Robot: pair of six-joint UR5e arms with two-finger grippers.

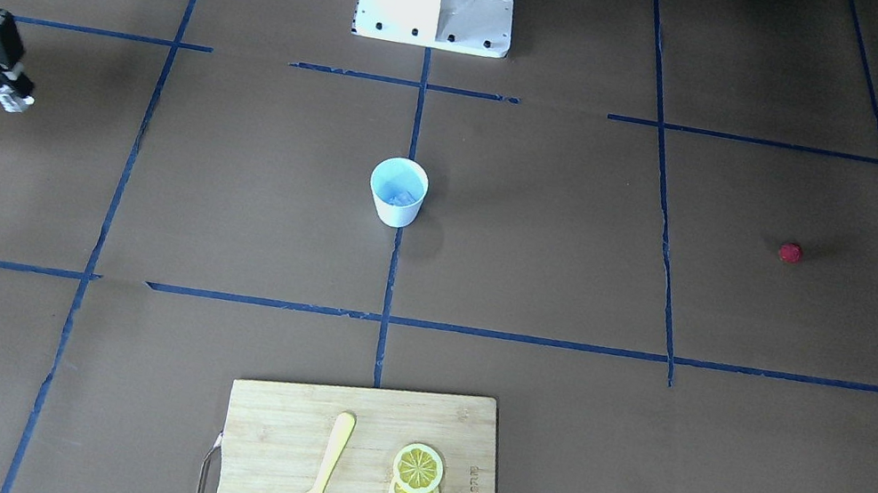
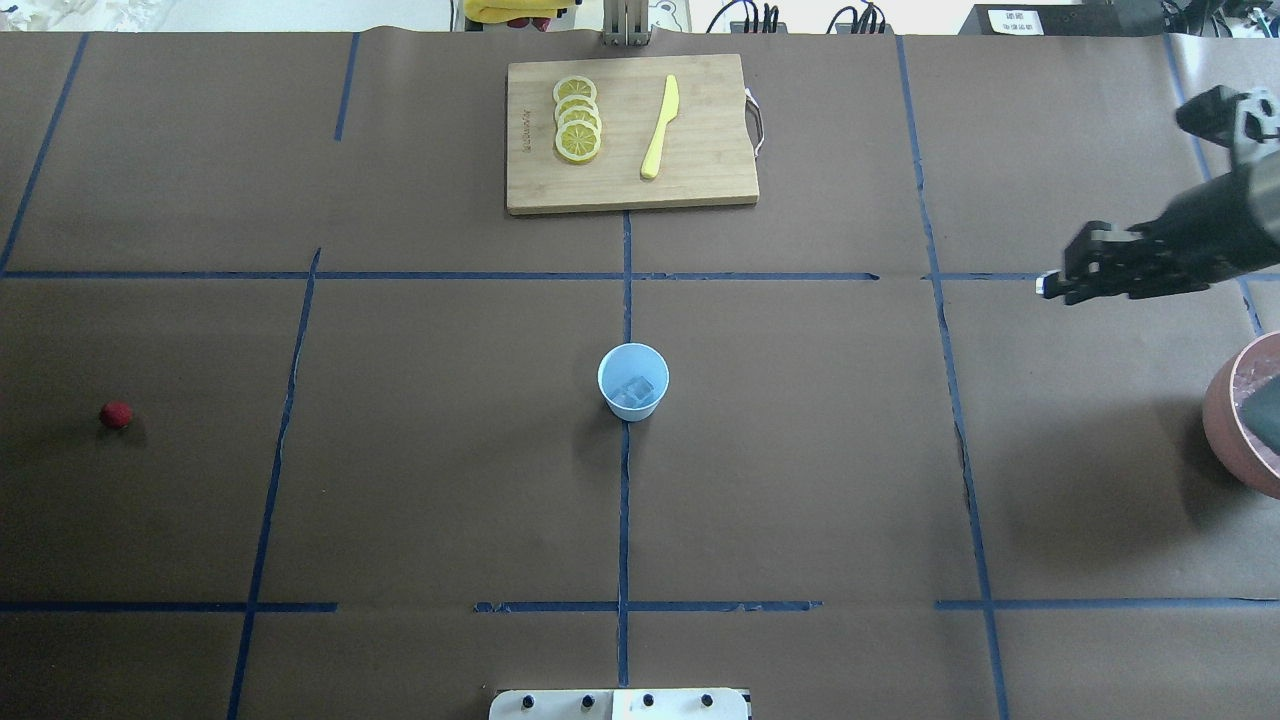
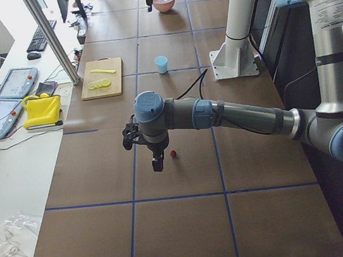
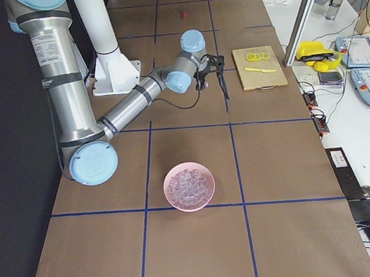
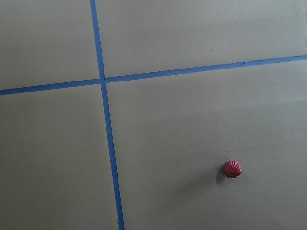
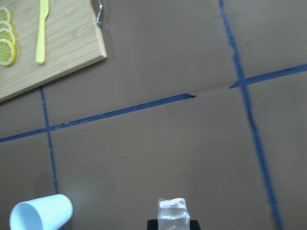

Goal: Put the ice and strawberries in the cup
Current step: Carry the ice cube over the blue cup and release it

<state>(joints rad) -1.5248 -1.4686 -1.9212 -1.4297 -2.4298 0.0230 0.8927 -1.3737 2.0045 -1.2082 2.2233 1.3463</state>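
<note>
The white cup (image 2: 633, 381) stands upright at the table's middle, with ice (image 2: 634, 391) inside; it also shows in the front view (image 1: 397, 191). The red strawberry (image 2: 116, 414) lies alone on the robot's left side and shows in the left wrist view (image 5: 232, 169). My right gripper (image 2: 1050, 285) hovers far right of the cup, beside the pink bowl, shut on an ice cube (image 6: 172, 212). My left gripper (image 3: 157, 162) shows in the exterior left view, hanging just beside the strawberry (image 3: 173, 154); I cannot tell whether it is open or shut.
The pink bowl (image 4: 189, 187) holding several ice cubes sits at the table's right end, its rim (image 2: 1222, 420) near my right arm. A wooden cutting board (image 2: 700, 150) with lemon slices (image 2: 577, 120) and a yellow knife (image 2: 660, 125) lies at the far edge.
</note>
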